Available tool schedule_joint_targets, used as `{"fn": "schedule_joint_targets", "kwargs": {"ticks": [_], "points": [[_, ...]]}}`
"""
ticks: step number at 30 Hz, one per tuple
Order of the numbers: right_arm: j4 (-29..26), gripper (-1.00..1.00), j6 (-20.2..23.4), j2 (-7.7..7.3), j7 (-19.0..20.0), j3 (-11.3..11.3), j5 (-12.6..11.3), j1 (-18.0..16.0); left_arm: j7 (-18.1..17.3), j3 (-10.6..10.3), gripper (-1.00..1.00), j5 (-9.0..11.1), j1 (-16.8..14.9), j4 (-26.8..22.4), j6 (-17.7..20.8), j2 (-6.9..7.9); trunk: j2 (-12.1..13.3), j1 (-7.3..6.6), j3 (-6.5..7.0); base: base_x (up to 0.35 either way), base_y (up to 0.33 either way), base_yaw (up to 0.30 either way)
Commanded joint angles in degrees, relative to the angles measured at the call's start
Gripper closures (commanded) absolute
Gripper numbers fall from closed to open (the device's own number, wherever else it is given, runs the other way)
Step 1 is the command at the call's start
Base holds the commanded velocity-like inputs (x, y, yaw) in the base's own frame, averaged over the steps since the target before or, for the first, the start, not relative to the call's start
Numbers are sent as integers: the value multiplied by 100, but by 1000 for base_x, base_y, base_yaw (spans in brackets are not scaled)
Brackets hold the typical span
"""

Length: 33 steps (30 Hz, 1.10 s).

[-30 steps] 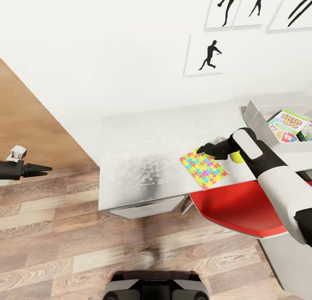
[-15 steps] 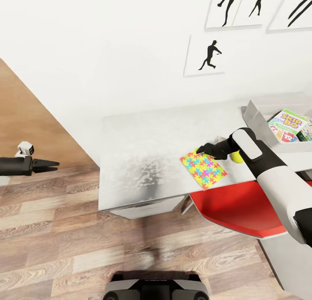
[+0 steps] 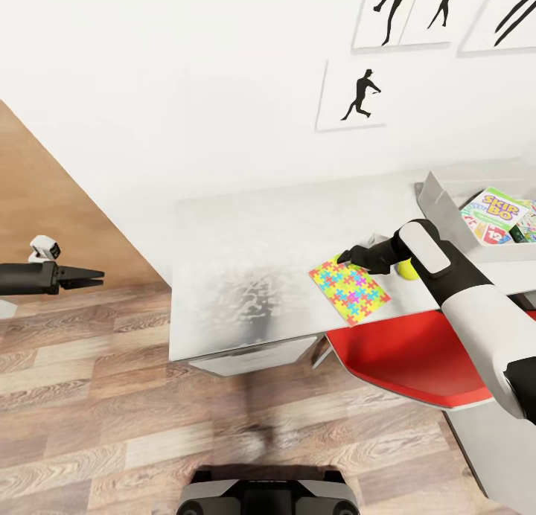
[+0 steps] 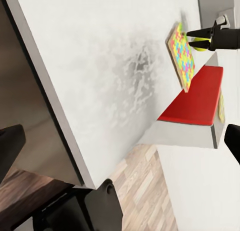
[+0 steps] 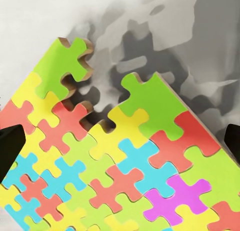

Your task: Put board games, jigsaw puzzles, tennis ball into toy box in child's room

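Floorboards of pale wood plank lie nearest me, with the red chair seat (image 3: 406,359) glossy and rounded, tucked under the table edge at about 4 o'clock from centre. My left gripper (image 3: 83,277) hangs off at 9 o'clock, well clear of the table (image 3: 246,277), fingers wide open and grasping nothing.

My right gripper (image 3: 348,259) sits low over the far corner of the jigsaw puzzle (image 3: 349,289), a thin flat board of interlocking bright pieces with a raw orange-brown edge. In the right wrist view the dark fingertips (image 5: 11,145) stand wide apart on either side of the board (image 5: 125,161), closed on nothing. I judge the board too flat for a top pinch on this smooth white surface; I'd slide it toward the near edge, where it already overhangs a little, then nip the exposed lip.

Just beyond the wrist, the fuzzy yellow-green tennis ball (image 3: 407,270) peeks out, likely to roll if nudged. Farther, at 2 o'clock, the grey slope-sided toy box (image 3: 438,199) holds printed board games (image 3: 497,214).
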Motion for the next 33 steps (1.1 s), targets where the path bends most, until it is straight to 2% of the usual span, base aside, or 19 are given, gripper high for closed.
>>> {"fn": "schedule_joint_targets", "kwargs": {"ticks": [1,33], "points": [[-6,-100,0,-7,-53,26,-63,-7,-28,-22,-100,16,-7,2,61,8,-10,3,-9,0,0,0],[-6,-100,0,-21,-52,28,-81,2,-28,-41,-100,28,1,27,61,-2,-10,3,-9,-34,76,0]]}}
